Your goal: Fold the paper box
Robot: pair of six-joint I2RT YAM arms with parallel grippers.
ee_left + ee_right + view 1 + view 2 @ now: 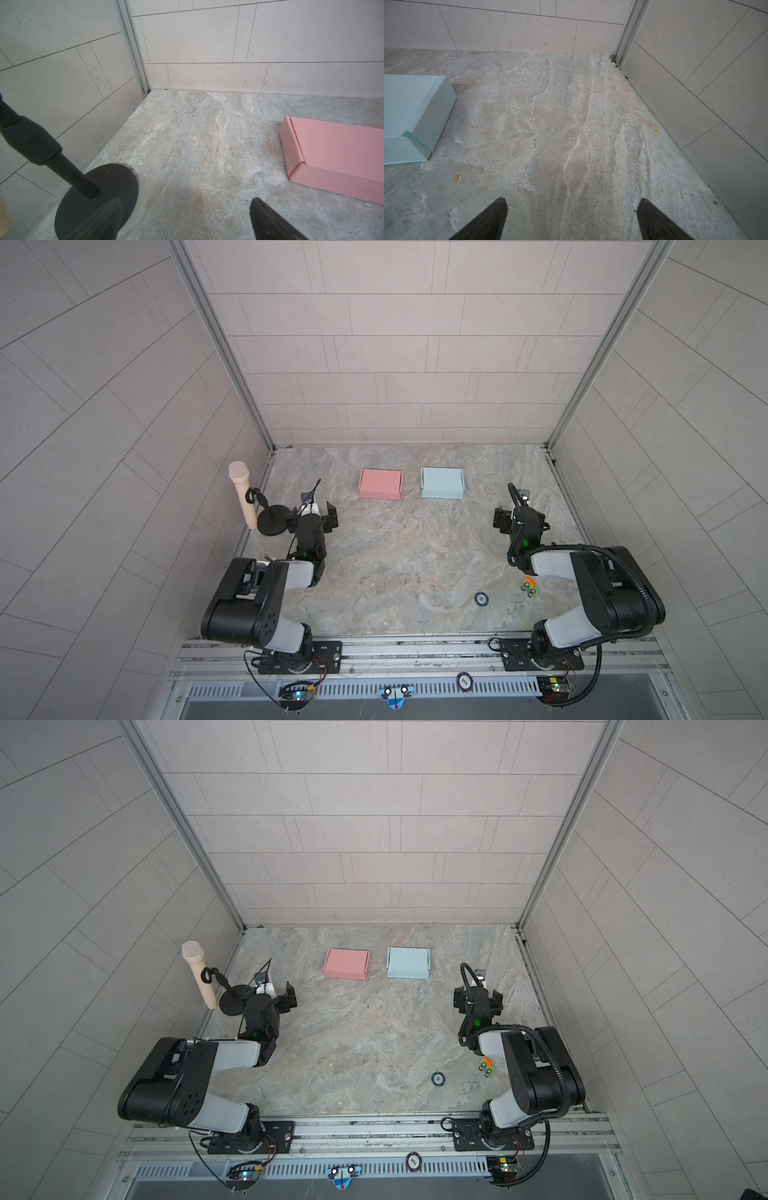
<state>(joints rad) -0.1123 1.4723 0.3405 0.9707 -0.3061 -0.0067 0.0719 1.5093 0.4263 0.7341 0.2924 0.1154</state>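
At the far side of the tabletop (395, 556), a closed pink paper box (380, 484) and a light-blue paper box (442, 483) lie side by side, apart; the left gripper (186, 207) and the right gripper (572, 204) hover empty, jaws wide.

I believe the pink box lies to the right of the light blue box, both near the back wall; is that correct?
Not quite: both top views show the pink box to the left of the light blue box, both near the back wall.
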